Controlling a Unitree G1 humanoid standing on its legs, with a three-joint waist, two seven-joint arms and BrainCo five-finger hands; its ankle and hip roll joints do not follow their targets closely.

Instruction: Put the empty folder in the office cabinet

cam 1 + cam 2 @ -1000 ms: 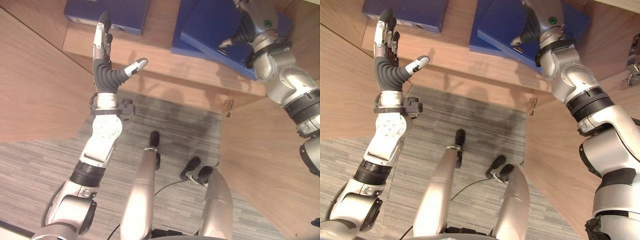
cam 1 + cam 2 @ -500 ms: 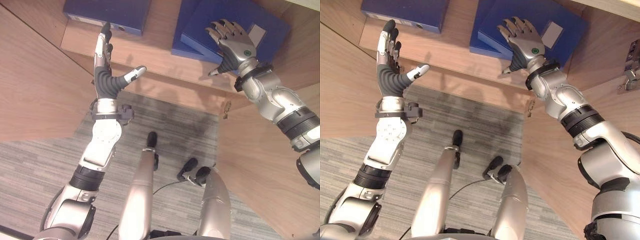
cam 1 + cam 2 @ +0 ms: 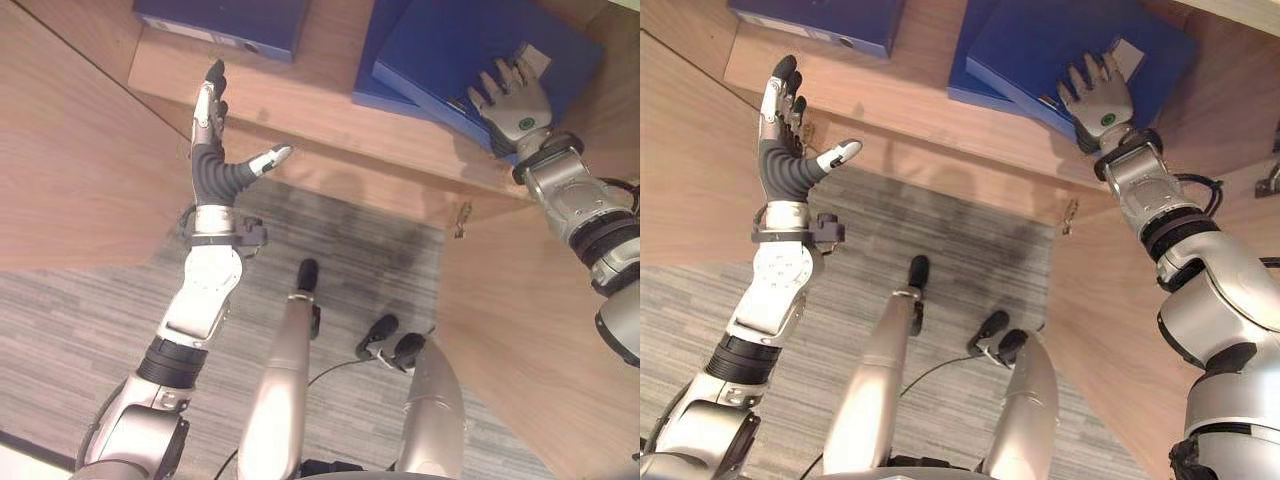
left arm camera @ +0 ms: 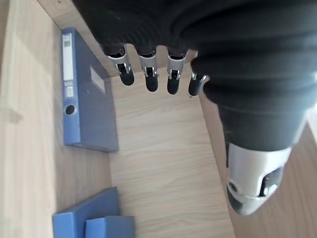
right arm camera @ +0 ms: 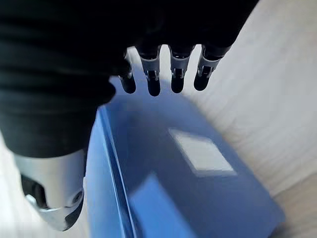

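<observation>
- Seeing my right robot hand [image 3: 1098,100] with straight fingers on the blue folder [image 3: 1040,45], inside the cabinet shelf [image 3: 300,100].
- My left robot hand [image 3: 215,160] is raised, fingers spread.

An office here: blue lever-arch folders [image 3: 455,50] lying on a light wooden cabinet shelf [image 3: 300,105], grey striped carpet floor [image 3: 90,310] below.
</observation>
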